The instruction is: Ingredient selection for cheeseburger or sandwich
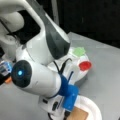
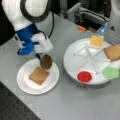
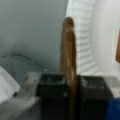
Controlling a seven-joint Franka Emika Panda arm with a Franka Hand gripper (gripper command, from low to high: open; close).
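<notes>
**Now: patty held on edge above the plate's toast**

Clearly the gripper [image 2: 43, 59] is clamped on the dark-brown round patty [image 2: 46, 62], which hangs edge-down over the white paper plate [image 2: 23, 85], just above the far corner of the brown toast slice [image 2: 38, 75] lying there. In the wrist view the patty [image 3: 68, 50] stands upright between the two dark fingers [image 3: 51, 87], pinched thin-side on.

To seat it well, I judge the disc should be centred over the toast and lowered close before the fingers part, since a piece held on edge is likely to tip or roll off.

On the divided white tray [image 2: 72, 53] rest the yellow-orange cheese square [image 2: 96, 40], a second toast slice [image 2: 113, 52], green lettuce [image 2: 110, 73] and the red disc [image 2: 84, 76], all untouched.

In a front view the arm's body hides the gripper and patty; only a corner of toast [image 1: 78, 115] shows at that view's bottom, cut by the edge. Whether the patty already touches the toast I cannot tell.
</notes>
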